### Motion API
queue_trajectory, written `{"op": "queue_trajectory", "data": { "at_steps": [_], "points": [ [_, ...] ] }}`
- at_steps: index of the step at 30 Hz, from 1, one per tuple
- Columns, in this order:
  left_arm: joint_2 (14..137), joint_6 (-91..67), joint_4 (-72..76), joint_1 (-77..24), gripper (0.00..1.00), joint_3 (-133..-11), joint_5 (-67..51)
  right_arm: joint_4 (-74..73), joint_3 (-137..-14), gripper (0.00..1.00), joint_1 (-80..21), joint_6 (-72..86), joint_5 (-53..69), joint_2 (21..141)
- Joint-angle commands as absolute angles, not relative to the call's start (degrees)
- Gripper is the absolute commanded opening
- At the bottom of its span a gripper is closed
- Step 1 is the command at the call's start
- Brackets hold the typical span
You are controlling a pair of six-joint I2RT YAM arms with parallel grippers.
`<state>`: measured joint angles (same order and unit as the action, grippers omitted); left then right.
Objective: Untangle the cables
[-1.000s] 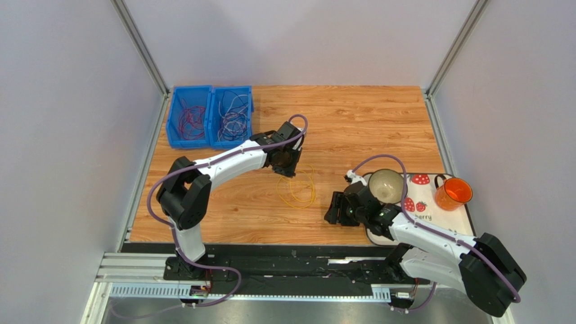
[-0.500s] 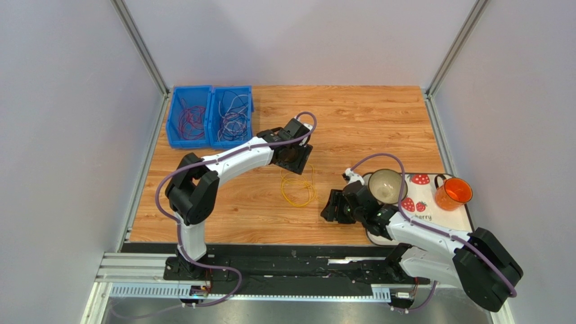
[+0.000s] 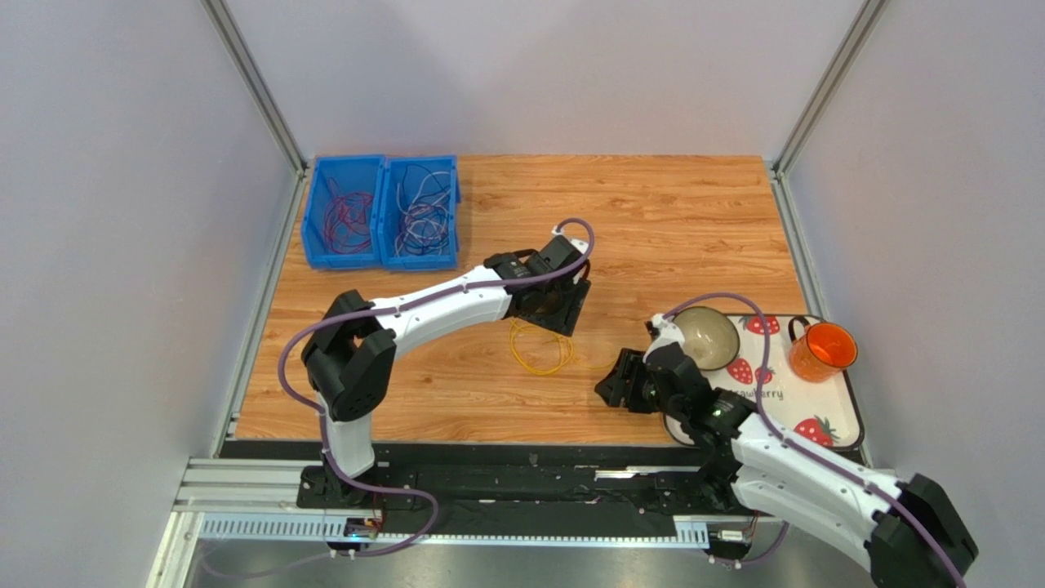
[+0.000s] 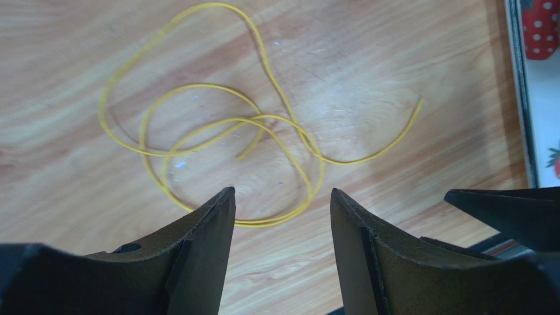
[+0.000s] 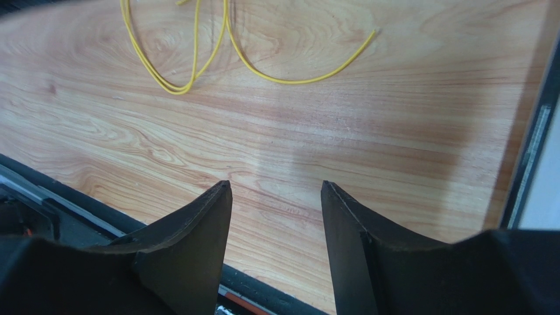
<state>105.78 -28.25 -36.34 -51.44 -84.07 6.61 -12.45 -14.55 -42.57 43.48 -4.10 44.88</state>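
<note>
Just ahead of the spread left fingers (image 4: 197, 252), a looped yellow cable (image 4: 260, 119)

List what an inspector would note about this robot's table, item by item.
Surface: wooden tabletop, no spills seen.
Job's things: yellow wire lies loose in crossing loops; tangled wires sit in two blue bins at the far left corner.
Clutter: strawberry tray carrying a bowl and an orange cup.
Grippers: left gripper open above the yellow wire; right gripper open over bare wood; both hold nothing.
Cables: purple hose runs along each arm.
Surroundings: grey walls; metal rail at the near edge.
</note>
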Motion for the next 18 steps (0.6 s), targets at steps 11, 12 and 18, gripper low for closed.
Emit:
{"op": "queue_trajectory", "data": {
  "at_steps": [11,12,18],
  "points": [
    [111.2,-48.3,-32.9,-54.8,0.72,-82.0,13.5,-28.4,-17.1,0.57,-42.6,46.8,-7.0,30.0],
    [111.6,-48.3,-32.7,-55.1,0.72,-82.0,13.7,-28.4,-17.0,0.57,-42.6,46.5,-6.9,29.9],
    [115.3,-50.4,-30.1,-56.1,0.72,-82.0,14.2,-27.2,-15.7,0.57,-42.5,45.9,-5.7,30.4]
  ]
}}
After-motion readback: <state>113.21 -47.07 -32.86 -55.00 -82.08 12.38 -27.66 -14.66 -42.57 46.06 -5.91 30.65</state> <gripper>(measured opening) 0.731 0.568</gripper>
